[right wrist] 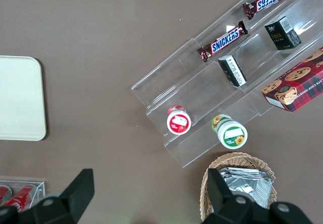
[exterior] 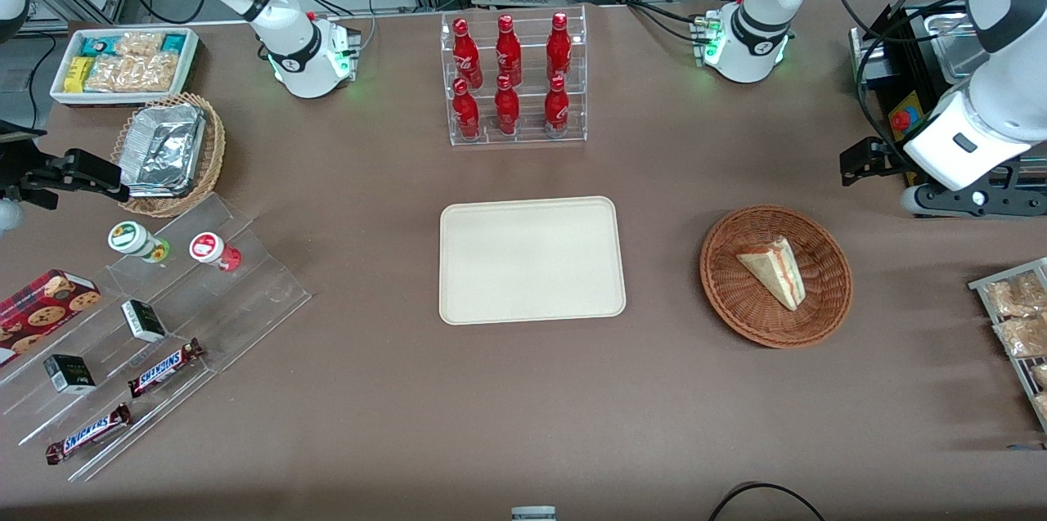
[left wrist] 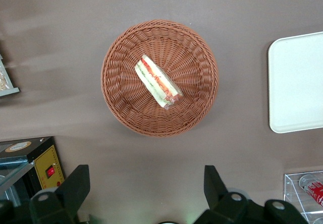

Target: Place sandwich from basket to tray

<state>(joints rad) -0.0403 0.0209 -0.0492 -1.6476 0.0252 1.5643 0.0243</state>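
The sandwich [exterior: 774, 271], a pale wedge with red-orange and green layers (possibly wrapped in film), lies in the basket [exterior: 740, 310]. The tray [exterior: 532, 259] sits well apart across bare brown table [exterior: 523, 406]; the bottle rack [exterior: 514, 76] stands farther back. The gripper [left wrist: 146, 193] hangs above the basket, fingers spread wide, holding nothing.

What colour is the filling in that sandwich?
Red-orange and green layers in the sandwich, clearest in the left wrist view, where the open hand hangs above.
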